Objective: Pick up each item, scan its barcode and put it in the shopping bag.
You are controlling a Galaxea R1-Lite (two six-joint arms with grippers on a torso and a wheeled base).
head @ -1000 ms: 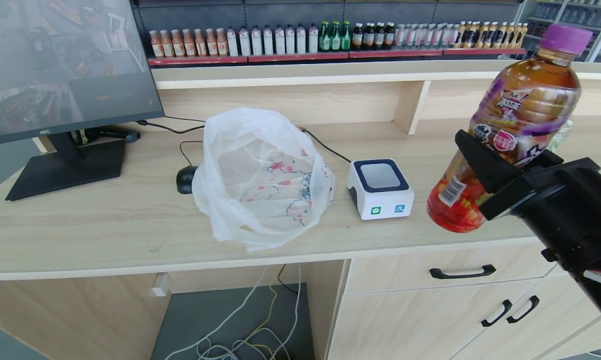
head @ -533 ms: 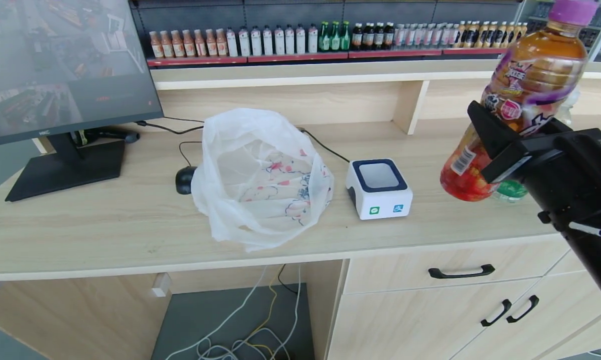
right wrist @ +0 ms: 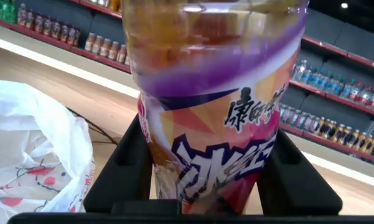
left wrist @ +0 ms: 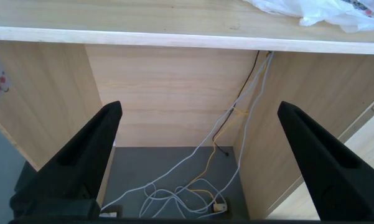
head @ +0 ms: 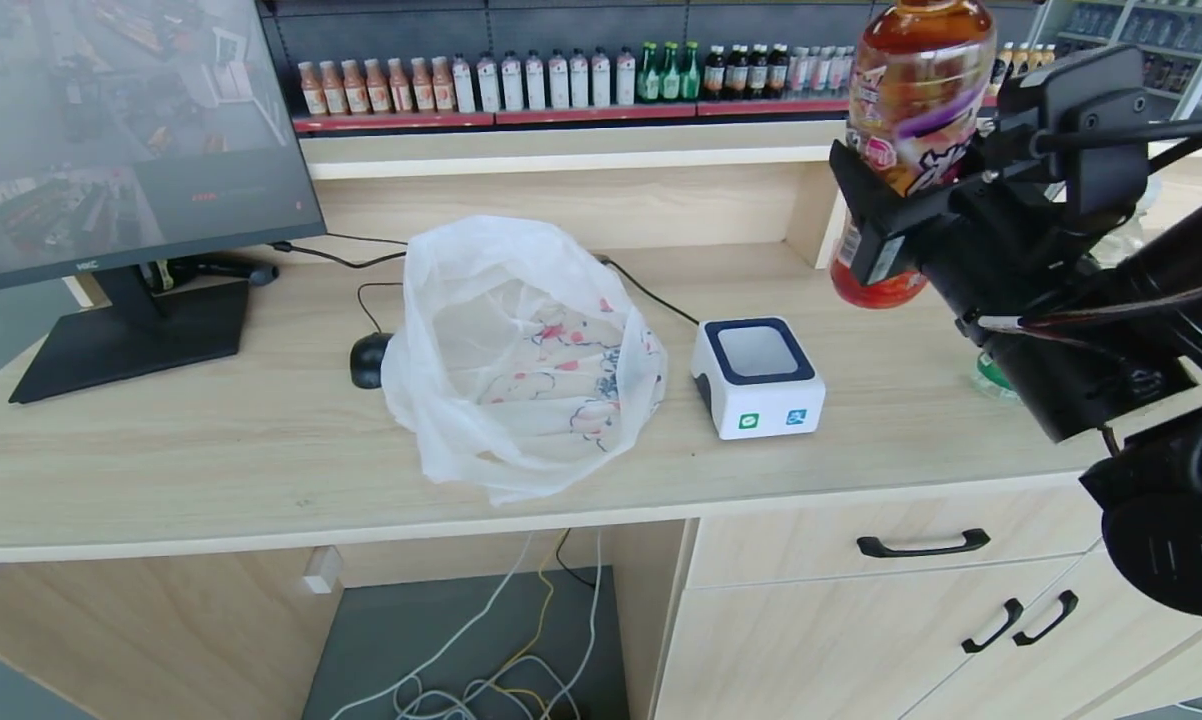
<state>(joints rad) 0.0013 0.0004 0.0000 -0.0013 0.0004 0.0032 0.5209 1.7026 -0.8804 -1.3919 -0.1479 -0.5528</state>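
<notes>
Nearest, the left gripper [left wrist: 199,109] is hanging spread and empty in front of the counter [head: 211,440] edge. The shopping bag [head: 521,350] is sitting at 9 o'clock of the scanner [head: 758,375]. The right gripper [head: 896,225] is clenching the bottle [head: 911,120], having swung it up and leftward to the scanner's 2 o'clock; scanning looks next.

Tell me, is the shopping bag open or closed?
Open: the shopping bag sits on the counter with its mouth spread wide.

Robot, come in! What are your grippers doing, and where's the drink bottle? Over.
Right gripper shut on bottle, held high, right of scanner. Left gripper open, low, near counter level. Shopping bag open, path looks clear. Over.
</notes>
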